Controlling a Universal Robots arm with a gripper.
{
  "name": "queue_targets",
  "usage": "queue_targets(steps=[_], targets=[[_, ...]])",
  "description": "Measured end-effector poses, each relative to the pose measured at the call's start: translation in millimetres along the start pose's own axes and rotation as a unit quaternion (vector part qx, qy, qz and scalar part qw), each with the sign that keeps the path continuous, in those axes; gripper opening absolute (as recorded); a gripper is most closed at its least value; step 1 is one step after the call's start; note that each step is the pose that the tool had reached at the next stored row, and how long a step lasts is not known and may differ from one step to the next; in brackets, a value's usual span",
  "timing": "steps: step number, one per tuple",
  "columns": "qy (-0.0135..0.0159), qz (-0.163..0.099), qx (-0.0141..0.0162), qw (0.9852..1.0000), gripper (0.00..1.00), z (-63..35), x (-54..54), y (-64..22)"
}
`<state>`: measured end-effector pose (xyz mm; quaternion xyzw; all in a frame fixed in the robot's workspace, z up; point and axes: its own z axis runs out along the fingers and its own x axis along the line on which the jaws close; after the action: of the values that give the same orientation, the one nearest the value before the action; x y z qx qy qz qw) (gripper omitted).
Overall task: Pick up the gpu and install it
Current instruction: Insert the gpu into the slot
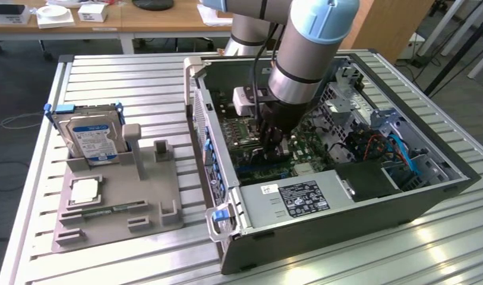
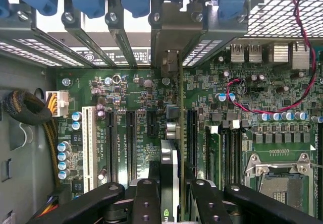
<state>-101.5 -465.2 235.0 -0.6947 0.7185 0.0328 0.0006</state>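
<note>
A: While the gripper (image 2: 170,193) is reaching down inside the case (image 1: 431,196), what are the jaws doing?

B: They are clamping the gpu (image 2: 170,171) edge-on between them, directly over the motherboard (image 2: 136,108) slots.

A: Handling?

B: Probably light, stiff, fragile; gripping the card's upper edge seems safest. Slot lettering is staying unreadable; the power supply label (image 1: 303,198) too.

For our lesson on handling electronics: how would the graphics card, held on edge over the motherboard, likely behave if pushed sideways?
The graphics card looks thin and flat, so probably stiff lengthwise but apt to tilt if nudged sideways. The gripper has its jaws clamped on the faces, which likely steadies it. Its covered board looks fragile against the motherboard parts.
</note>
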Motion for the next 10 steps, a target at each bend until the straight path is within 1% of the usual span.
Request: queue_targets(steps=[4, 10], targets=[[-0.0003, 0.000, 0.0006, 1.0000, 0.27, 0.4, -0.1, 0.5], [0.0000, 0.000, 0.0004, 1.0000, 0.27, 0.2, 0.0, 1.1]])
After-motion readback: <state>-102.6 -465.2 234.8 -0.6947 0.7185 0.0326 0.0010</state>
